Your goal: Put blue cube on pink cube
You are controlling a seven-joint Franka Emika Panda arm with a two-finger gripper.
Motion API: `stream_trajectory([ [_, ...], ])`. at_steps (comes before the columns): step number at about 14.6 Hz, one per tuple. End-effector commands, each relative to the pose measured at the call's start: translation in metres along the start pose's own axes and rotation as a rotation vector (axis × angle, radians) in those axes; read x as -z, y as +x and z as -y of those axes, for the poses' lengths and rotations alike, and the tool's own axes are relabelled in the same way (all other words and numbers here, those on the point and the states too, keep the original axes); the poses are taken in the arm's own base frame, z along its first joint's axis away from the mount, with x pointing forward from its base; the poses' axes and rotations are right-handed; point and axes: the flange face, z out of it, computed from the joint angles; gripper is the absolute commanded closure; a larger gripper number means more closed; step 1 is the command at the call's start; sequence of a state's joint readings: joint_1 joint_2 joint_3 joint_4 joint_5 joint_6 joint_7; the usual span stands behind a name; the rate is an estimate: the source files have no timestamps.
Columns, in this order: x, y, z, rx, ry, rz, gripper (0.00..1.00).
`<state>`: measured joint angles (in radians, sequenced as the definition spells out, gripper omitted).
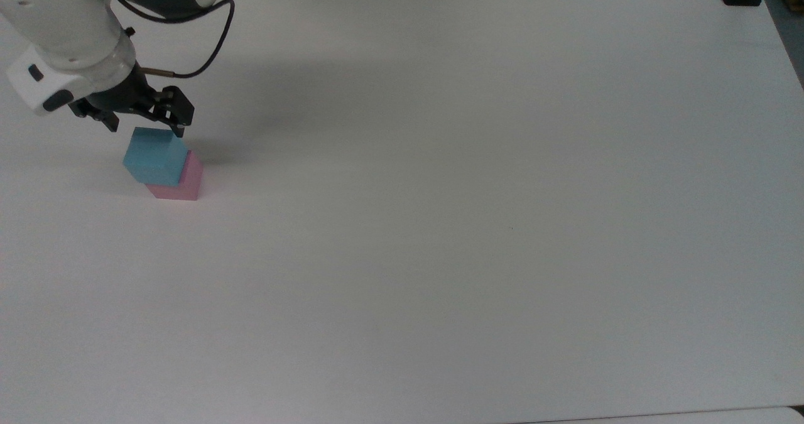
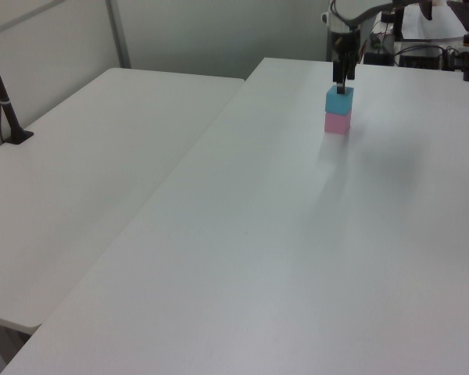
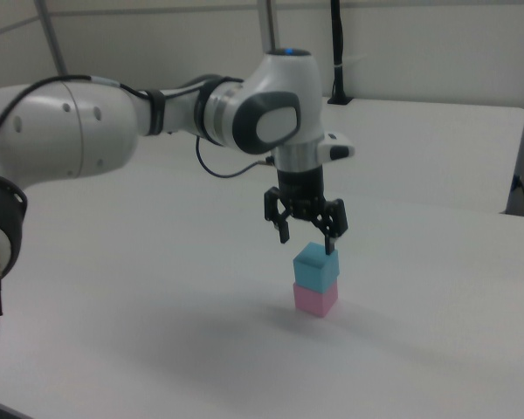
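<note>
Resting squarely on the pink cube (image 3: 315, 299), the blue cube (image 3: 316, 265) forms a two-block stack on the white counter (image 3: 201, 349), and the tool (image 3: 306, 237) hangs just above it with its fingers spread apart, released and holding nothing. The right view gives the clearest side-on look: both black fingers (image 3: 282, 229) point straight down, their tips near the blue cube's top face but apart from it. In the top view the stack sits at the top view's far left, the blue cube (image 1: 154, 156) covering most of the pink cube (image 1: 182, 182), so that only a strip of pink shows below and to the top view's right; the tool (image 1: 146, 126) there lies just beyond the blue cube's far edge. The left view places the stack far off on the left view's right, blue cube (image 2: 338, 99) over pink cube (image 2: 337, 122), with the tool (image 2: 341, 78) seen as one narrow dark shape directly above. The arm's white wrist stands upright over the stack, its large white links reaching in from the right view's left, a black cable looping beside the wrist.
</note>
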<state>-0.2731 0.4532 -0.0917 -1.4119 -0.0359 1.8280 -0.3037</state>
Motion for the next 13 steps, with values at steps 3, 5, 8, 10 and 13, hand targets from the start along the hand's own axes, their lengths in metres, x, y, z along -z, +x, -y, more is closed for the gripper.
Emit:
stream_trajectory([
  [3, 0.082, -0.023, 0.034, -0.051, 0.003, -0.045, 0.0],
  [5, 0.101, -0.021, 0.073, -0.109, -0.016, -0.067, 0.0],
  [8, 0.135, -0.032, 0.147, -0.15, -0.01, -0.063, 0.0],
  [10, 0.16, -0.054, 0.198, -0.161, -0.004, -0.059, 0.0],
  [13, 0.185, -0.087, 0.224, -0.131, -0.001, -0.039, 0.0],
])
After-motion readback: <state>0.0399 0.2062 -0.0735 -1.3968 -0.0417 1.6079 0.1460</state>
